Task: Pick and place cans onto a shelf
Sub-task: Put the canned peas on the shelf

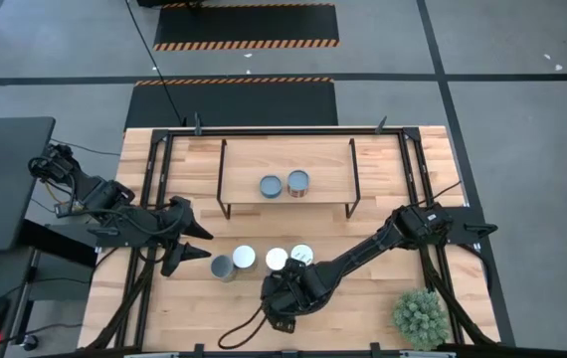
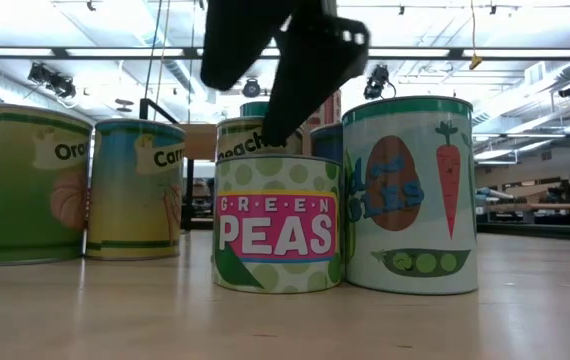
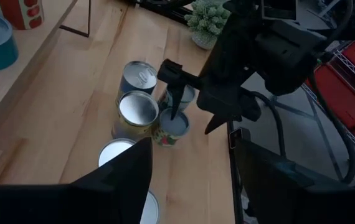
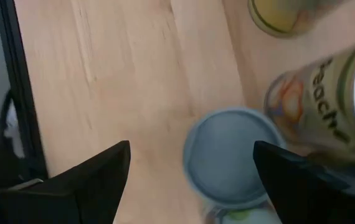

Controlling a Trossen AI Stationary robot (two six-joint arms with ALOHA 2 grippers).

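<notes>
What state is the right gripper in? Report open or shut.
Open. The right gripper has its fingers spread wide to either side of a blue-topped can, above it, touching nothing.

Bright, even overhead light — right wrist view blurred, left dim.

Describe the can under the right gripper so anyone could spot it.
On the wooden table, find the cluster of cans in front of the shelf. The right gripper hangs open over a blue-topped tin, the only one labelled GREEN PEAS in pink.
</notes>
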